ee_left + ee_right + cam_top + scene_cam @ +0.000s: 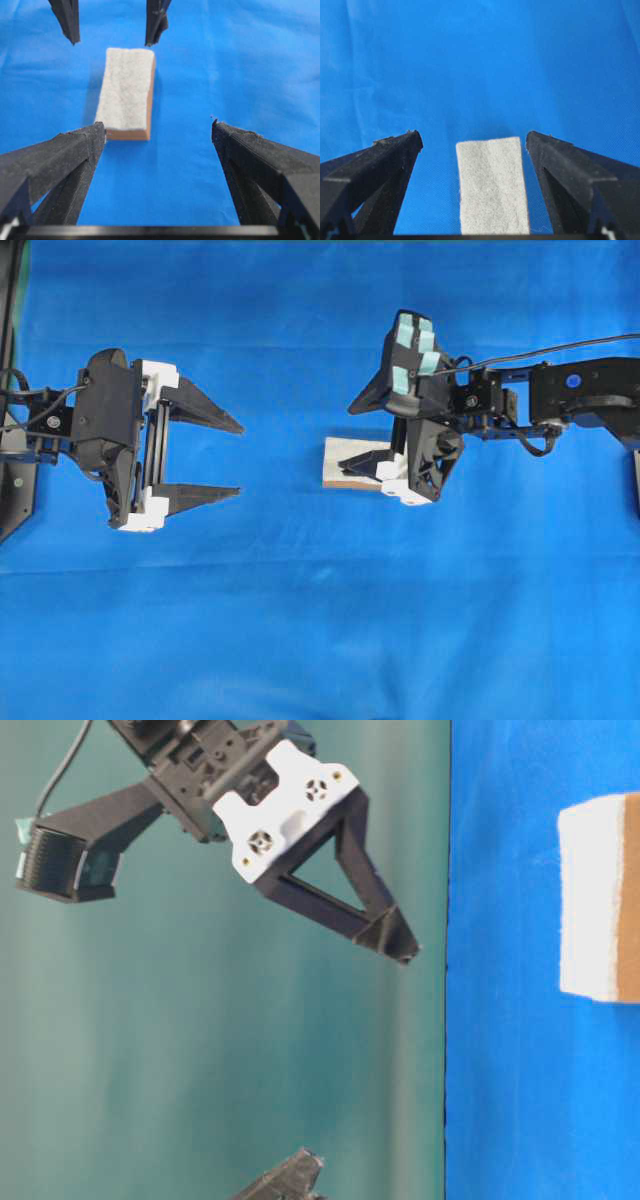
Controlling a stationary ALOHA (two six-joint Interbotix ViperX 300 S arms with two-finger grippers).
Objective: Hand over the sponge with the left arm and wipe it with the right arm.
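Blue cloth (pixel 300 620) covers table. Sponge (pixel 350 462), pale speckled top, tan base, lies flat near centre. Right gripper (pixel 474 142) poised over sponge, jaws spread wide, one finger either side, not touching. Left gripper (pixel 240 458) well apart on left, jaws wide, empty, tips pointing toward sponge.

This looks like a robotics lab bench: a blue cloth (pixel 300 620) covers the table, two black arms are mounted at opposite edges, and a plain teal backdrop (pixel 200 1020) stands behind.
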